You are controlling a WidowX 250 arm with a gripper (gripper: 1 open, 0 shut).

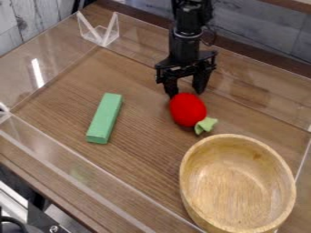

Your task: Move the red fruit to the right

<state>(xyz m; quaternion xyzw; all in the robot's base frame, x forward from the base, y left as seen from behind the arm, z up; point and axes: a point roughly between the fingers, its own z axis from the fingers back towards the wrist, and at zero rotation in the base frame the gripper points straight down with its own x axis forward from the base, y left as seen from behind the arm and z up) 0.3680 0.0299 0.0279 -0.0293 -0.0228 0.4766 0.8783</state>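
Red fruit, leafy cap toward the lower right, resting on the worktop right of the frame's centre. Jaws just above it in the frame; their opening and any hold cannot be determined. Wooden bowl, lower right; green block, left of centre.

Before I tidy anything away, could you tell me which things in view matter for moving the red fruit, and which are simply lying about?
For the job:
- red fruit, with its green leafy cap
- the arm's fingers, right beside it

Lying about:
- green rectangular block
- wooden bowl
- white wire-like object near the back edge
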